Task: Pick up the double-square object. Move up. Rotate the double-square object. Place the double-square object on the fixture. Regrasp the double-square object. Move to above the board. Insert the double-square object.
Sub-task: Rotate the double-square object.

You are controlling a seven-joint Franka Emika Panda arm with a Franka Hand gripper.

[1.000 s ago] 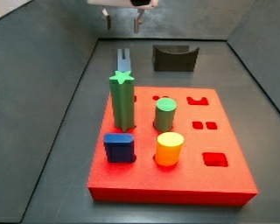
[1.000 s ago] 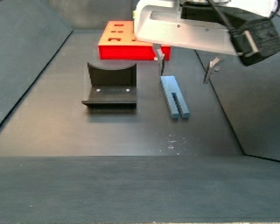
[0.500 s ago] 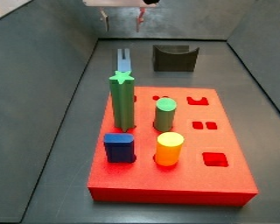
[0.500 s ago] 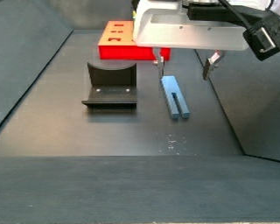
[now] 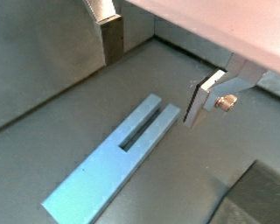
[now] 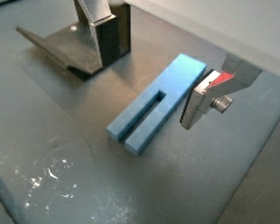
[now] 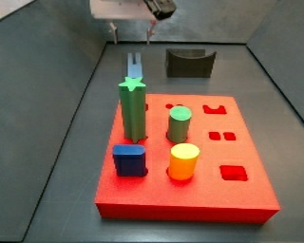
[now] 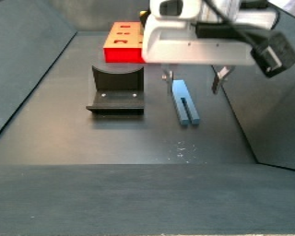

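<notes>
Hovering wide open and empty, the pincer [image 8: 192, 79] straddles the long slim grey-blue slotted bar [image 8: 184, 101] at the dark fixture's [image 8: 115, 89] 3 o'clock.

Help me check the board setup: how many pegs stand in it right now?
4 pegs on the board: green star post, green cylinder, blue block, yellow-orange cylinder. The gripper hovers open beyond, hiding none.

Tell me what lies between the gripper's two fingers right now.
In both wrist views the open gripper hovers above the double-square object lying flat on the floor; only the bar and bare floor lie between the fingers, nothing gripped.
</notes>
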